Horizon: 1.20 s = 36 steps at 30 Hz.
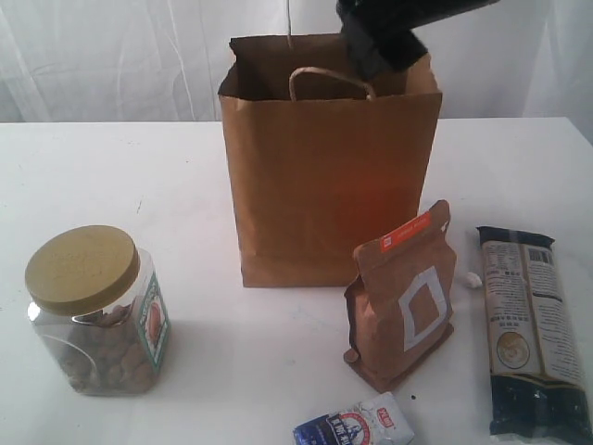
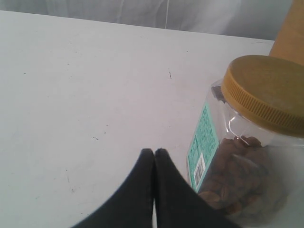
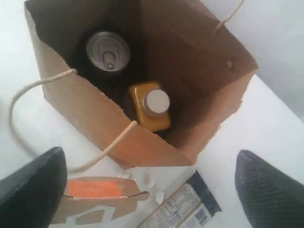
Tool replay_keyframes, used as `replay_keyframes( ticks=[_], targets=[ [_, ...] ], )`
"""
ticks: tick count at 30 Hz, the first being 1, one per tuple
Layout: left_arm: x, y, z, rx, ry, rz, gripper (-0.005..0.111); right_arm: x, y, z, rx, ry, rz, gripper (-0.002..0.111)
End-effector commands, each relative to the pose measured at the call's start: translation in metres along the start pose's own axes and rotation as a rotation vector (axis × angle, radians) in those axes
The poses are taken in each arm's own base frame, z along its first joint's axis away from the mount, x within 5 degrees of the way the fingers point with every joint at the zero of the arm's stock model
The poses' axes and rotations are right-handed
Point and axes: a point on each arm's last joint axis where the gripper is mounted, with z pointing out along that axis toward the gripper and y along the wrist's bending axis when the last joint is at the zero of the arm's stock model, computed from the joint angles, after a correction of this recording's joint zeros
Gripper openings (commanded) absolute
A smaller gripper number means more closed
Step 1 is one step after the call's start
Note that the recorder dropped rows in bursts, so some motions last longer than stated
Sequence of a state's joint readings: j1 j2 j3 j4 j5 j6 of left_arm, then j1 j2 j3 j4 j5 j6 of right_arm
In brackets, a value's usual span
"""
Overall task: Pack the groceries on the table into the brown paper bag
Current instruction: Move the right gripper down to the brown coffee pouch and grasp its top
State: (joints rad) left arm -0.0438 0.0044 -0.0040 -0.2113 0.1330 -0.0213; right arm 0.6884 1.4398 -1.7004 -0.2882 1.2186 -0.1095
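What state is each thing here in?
brown paper bag: upright, open
pull-tab can: in bag, unopened
yellow juice bottle: in bag, capped
clear jar: upright, lidded
brown window pouch: standing
long dark packet: lying flat
blue-white packet: lying down
left gripper: shut, empty
right gripper: open, empty

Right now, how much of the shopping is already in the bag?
Done: the can and the yellow bottle stand inside the paper bag. In hand: nothing; the right gripper hangs open above the bag, and the left gripper is shut, empty, beside the jar. Left on the table: the jar, the brown pouch, the long dark packet and the small blue-white packet.
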Motion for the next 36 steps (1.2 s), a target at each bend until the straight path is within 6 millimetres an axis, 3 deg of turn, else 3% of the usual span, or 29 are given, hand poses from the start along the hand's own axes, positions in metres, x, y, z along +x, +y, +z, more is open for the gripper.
replay_keyframes(
  ticks=[1,4,12,19,21,27,36],
  targets=[
    [0.001,0.0,0.0,0.003,-0.002,-0.004,0.0,0.014,-0.005,-0.031,0.006,-0.056,-0.123,0.088],
    [0.001,0.0,0.0,0.003,-0.002,-0.004,0.0,0.032,0.0,-0.03,-0.019,-0.025,-0.228,0.088],
    [0.001,0.0,0.0,0.003,-0.002,-0.004,0.0,0.088,0.037,0.016,-0.236,0.166,-0.466,0.088],
    [0.001,0.0,0.0,0.003,-0.002,-0.004,0.0,0.114,0.056,0.038,-0.383,0.223,-0.682,0.088],
    [0.001,0.0,0.0,0.003,-0.002,-0.004,0.0,0.114,0.056,0.039,-0.387,0.214,-0.719,0.088],
    [0.001,0.0,0.0,0.003,-0.002,-0.004,0.0,0.09,0.055,0.05,-0.259,-0.033,-0.757,0.088],
    [0.001,0.0,0.0,0.003,-0.002,-0.004,0.0,0.082,0.069,0.105,-0.299,-0.004,-0.881,0.088]
  ],
)
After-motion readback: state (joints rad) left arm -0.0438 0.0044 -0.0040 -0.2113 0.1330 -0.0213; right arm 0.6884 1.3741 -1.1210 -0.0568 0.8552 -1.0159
